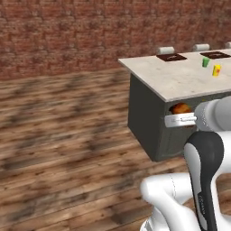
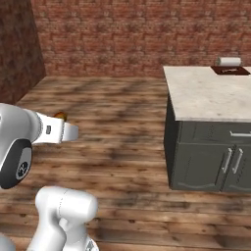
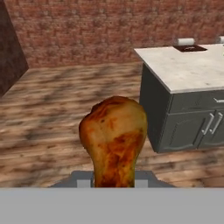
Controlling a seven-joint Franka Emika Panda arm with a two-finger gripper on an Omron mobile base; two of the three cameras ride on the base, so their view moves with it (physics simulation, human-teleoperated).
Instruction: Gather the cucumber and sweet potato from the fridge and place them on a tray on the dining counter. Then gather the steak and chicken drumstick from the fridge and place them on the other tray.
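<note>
the gripper [image 3: 113,181] is clamped on the narrow end of the chicken drumstick [image 3: 114,138] (browned, fat end pointing away from the hand), held in the air over the wooden floor [image 3: 52,113] near the dining counter [image 3: 183,68] with its dark trays [image 1: 171,57].

Pale stone tabletop [image 1: 180,79] beyond the claw [image 1: 180,118], bearing two dark trays [image 1: 171,57], green cup [image 1: 205,62], yellow box [image 1: 217,70].
</note>
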